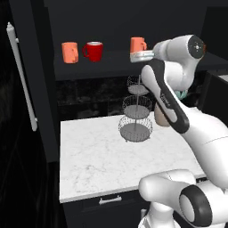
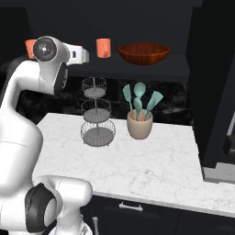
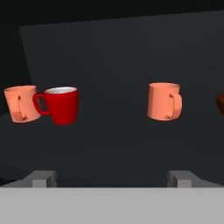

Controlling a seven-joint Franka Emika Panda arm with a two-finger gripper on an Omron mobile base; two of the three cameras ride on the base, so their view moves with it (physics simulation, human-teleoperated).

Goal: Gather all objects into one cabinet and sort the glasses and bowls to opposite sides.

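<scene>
We see our white arm raised level with the dark cabinet shelf [image 1: 111, 60], hand [image 3: 113, 177] spread apart and empty, facing the right-hand matte salmon-orange cup [image 3: 164, 101].

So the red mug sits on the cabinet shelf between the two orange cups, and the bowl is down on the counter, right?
Not quite. The bowl is on the cabinet shelf too, at its right end, as the right base view shows. The red mug does sit between the two orange cups.
</scene>
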